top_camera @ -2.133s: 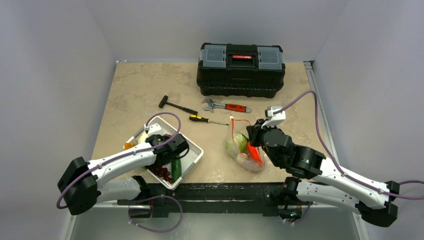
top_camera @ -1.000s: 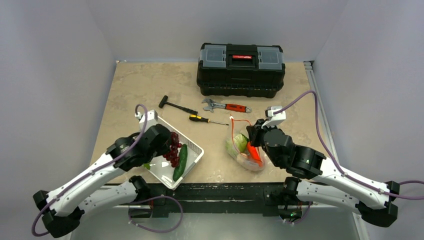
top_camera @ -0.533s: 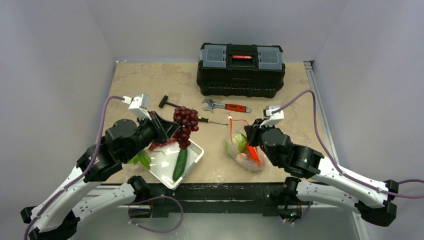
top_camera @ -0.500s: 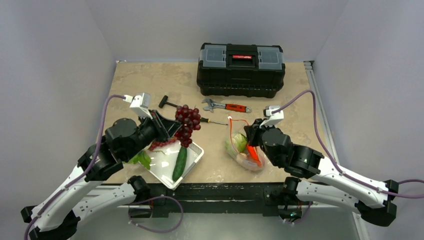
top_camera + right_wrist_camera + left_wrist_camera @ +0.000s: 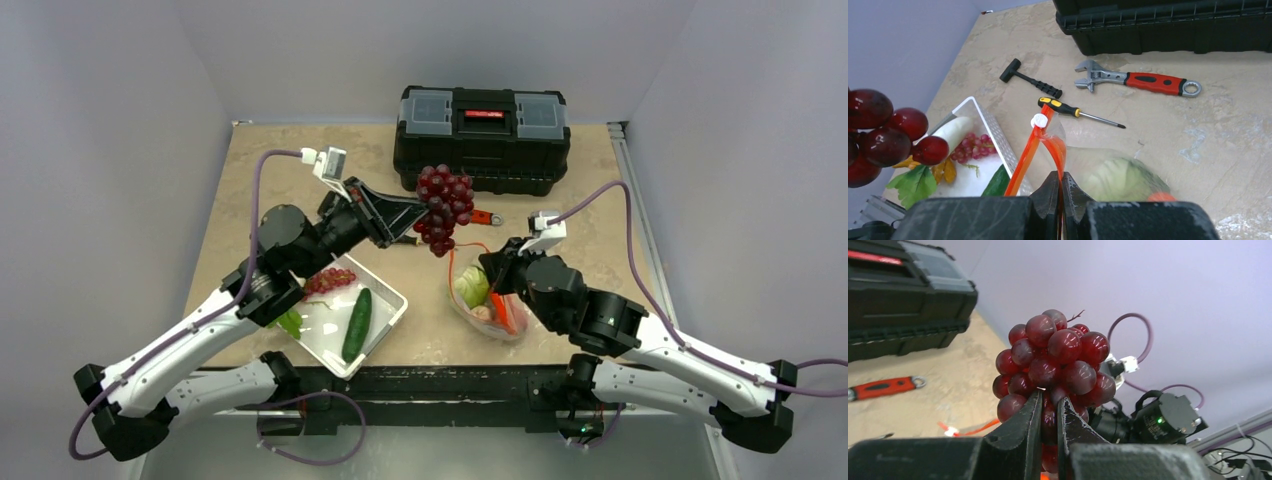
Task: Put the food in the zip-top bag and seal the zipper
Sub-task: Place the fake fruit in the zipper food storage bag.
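My left gripper [image 5: 425,212] is shut on a dark red grape bunch [image 5: 444,207] and holds it in the air, up and left of the zip-top bag [image 5: 487,305]. In the left wrist view the fingertips [image 5: 1034,407] pinch the underside of the grape bunch [image 5: 1058,352]. My right gripper [image 5: 1061,176] is shut on the red-orange zipper [image 5: 1024,157] and holds the bag's mouth up and open. A pale-green cabbage [image 5: 1115,176] and a carrot [image 5: 502,311] lie inside the bag. A cucumber [image 5: 356,322], a smaller grape bunch [image 5: 328,281] and leaves [image 5: 290,322] lie in the white basket [image 5: 396,303].
A black toolbox [image 5: 483,125] stands at the back. A red-handled wrench [image 5: 1148,81], a black hammer [image 5: 1030,82] and a yellow-handled screwdriver [image 5: 1073,110] lie on the table between the toolbox and the bag. The basket sits at the front left.
My left gripper has lifted the grape bunch out of the basket and carried it up and right towards the bag. The right gripper has kept its hold on the zipper.
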Robot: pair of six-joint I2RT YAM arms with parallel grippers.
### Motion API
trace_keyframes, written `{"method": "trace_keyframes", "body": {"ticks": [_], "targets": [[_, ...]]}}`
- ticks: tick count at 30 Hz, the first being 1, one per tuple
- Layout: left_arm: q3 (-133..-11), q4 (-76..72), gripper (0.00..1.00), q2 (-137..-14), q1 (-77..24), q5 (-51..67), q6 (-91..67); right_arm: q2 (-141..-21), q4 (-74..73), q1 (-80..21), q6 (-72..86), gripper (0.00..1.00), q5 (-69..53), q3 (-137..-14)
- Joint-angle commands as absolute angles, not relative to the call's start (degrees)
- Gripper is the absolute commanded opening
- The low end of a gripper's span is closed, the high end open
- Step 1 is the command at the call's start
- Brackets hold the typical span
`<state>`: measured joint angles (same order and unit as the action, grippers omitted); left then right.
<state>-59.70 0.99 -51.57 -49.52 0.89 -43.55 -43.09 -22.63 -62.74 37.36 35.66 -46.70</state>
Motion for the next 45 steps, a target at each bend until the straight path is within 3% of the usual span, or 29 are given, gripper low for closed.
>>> {"method": "trace_keyframes", "body": {"ticks": [1, 14, 31, 38, 45], "targets": [[-58.9, -18.6, 0.0, -54.9, -49.5, 5.6, -47.5, -41.6, -20.5, -62.8, 40.8, 0.0, 36.3, -47.9], [-47.8, -42.3, 0.0, -64.2, -51.5, 10.4, -55.6, -35.9, -23.4, -62.8, 49.4, 0.0, 41.9, -46.7], [-36.1, -44.6, 0.0, -64.4, -57.2, 13.0, -54.2, -34.7, -24.8, -62.8, 51.5, 0.0, 45.4, -47.6], [-35.6, -35.1, 0.0, -62.5, -57.7, 13.4, -51.9, -34.7, -24.5, -62.8, 50.3, 0.0, 45.2, -49.2], [-42.4, -10.9, 0.0, -61.7, -57.9, 13.0, -46.1, -34.4, -23.1, -62.9, 46.7, 0.0, 44.6, -49.6]]}}
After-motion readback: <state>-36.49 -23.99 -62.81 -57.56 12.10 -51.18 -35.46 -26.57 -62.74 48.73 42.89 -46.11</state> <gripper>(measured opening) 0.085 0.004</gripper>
